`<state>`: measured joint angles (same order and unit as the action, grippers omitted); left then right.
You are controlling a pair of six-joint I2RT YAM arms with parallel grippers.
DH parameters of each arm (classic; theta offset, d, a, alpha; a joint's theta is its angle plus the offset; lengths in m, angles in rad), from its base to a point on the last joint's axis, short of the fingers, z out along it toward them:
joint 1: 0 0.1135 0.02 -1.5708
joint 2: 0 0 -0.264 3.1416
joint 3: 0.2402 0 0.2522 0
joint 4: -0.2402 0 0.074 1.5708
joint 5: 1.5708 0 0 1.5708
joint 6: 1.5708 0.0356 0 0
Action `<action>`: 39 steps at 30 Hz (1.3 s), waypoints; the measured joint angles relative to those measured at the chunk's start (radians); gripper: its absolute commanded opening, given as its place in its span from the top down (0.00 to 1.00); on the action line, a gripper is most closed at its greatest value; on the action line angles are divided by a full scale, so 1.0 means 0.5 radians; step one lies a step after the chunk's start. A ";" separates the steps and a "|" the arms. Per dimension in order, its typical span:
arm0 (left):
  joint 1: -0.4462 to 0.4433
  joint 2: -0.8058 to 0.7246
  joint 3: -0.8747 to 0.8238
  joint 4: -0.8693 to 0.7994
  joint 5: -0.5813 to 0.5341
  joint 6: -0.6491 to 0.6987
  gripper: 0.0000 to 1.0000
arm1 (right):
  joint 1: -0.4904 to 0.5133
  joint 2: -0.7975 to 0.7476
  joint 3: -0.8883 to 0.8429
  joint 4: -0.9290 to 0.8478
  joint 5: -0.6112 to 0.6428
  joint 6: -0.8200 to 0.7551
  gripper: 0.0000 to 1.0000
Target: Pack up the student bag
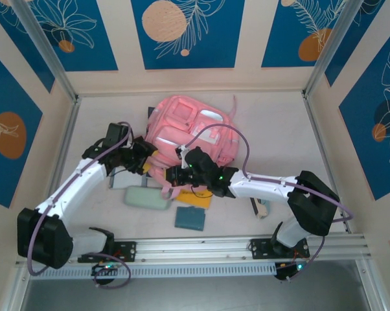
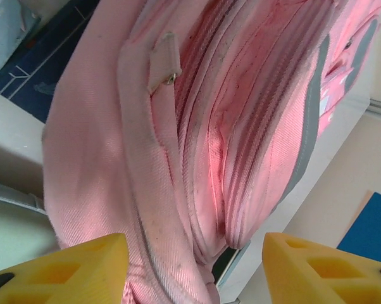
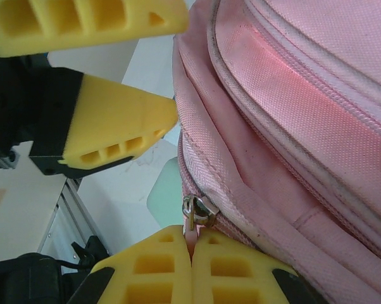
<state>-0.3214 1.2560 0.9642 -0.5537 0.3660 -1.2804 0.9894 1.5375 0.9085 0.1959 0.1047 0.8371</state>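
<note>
Right wrist view: the zipper pull [image 3: 192, 218] is pinched in the closed right gripper [image 3: 192, 244]; from it the zipper line runs away rightward along the student bag [image 3: 292, 126], laid mid-tabletop [image 1: 279, 129]. Beside it, the left gripper [image 2: 193, 266] is held open astride the bag's edge.

No text, brand, number or sign can be read, not even on the student bag [image 1: 188, 126].
</note>
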 measured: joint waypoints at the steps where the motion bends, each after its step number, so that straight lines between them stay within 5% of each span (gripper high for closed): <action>1: -0.009 0.022 0.000 0.008 0.002 -0.006 0.48 | 0.000 0.000 -0.008 0.009 0.000 0.002 1.00; 13: -0.035 0.162 0.017 0.021 0.004 -0.031 1.00 | -0.001 0.000 -0.036 0.037 0.002 0.000 1.00; 27: 0.055 0.225 0.326 -0.166 0.019 0.091 1.00 | -0.016 -0.188 -0.166 -0.122 0.100 -0.107 1.00; 39: 0.166 0.183 0.383 -0.214 0.122 0.118 1.00 | -0.255 -0.494 -0.508 -0.200 0.095 -0.106 1.00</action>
<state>-0.2386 1.3476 1.1557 -0.6605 0.4271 -1.2213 0.8619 1.2907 0.6544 0.0959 0.1520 0.7841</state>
